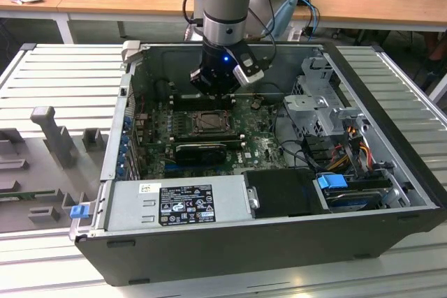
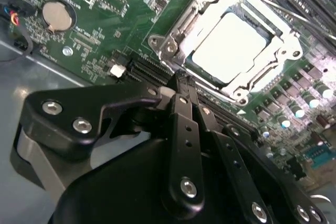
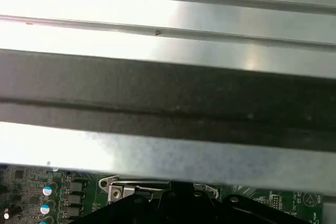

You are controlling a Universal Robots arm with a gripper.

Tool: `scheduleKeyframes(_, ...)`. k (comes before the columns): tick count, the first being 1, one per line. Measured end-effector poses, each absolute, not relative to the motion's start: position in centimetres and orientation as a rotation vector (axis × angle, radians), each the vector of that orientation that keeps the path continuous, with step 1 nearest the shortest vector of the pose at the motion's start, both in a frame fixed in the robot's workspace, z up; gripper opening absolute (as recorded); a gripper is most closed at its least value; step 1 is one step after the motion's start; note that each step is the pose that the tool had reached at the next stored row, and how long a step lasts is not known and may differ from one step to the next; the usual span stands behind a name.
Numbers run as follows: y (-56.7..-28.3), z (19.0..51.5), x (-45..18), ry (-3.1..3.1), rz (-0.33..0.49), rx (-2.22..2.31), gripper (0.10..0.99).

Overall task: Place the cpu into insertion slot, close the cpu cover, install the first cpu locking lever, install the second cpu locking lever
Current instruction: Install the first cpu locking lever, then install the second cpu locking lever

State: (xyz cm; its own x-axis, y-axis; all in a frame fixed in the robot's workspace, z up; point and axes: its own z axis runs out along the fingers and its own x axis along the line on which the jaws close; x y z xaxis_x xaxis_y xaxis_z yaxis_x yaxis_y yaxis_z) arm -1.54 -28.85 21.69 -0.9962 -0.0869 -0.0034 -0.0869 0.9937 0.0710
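Observation:
In the second wrist view the cpu point(image 2: 231, 48) lies flat in its socket, its pale metal top showing through the square opening of the cpu cover point(image 2: 179, 20), which lies down around it. My gripper point(image 2: 179, 77) has its black fingers point(image 2: 184, 124) pressed together with nothing between them. Their tips hang just off one corner of the cover. In the exterior view the gripper point(image 1: 213, 94) hovers low over the far edge of the insertion slot point(image 1: 208, 122) inside the open computer case. A strip of the cover point(image 3: 137, 190) shows in the first wrist view.
A long black card point(image 1: 202, 150) sits just in front of the slot. The power supply point(image 1: 174, 204) fills the case's near side. A drive cage point(image 1: 321, 95) and cables point(image 1: 349, 144) stand to the exterior view's right. The case wall point(image 3: 168, 93) is close behind the gripper.

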Motion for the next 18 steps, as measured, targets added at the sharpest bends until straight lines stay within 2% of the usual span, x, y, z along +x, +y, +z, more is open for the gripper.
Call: scheduleKeyframes(18, -29.75, 21.69, -1.53, 3.137, 0.108, -0.135, 0.106)
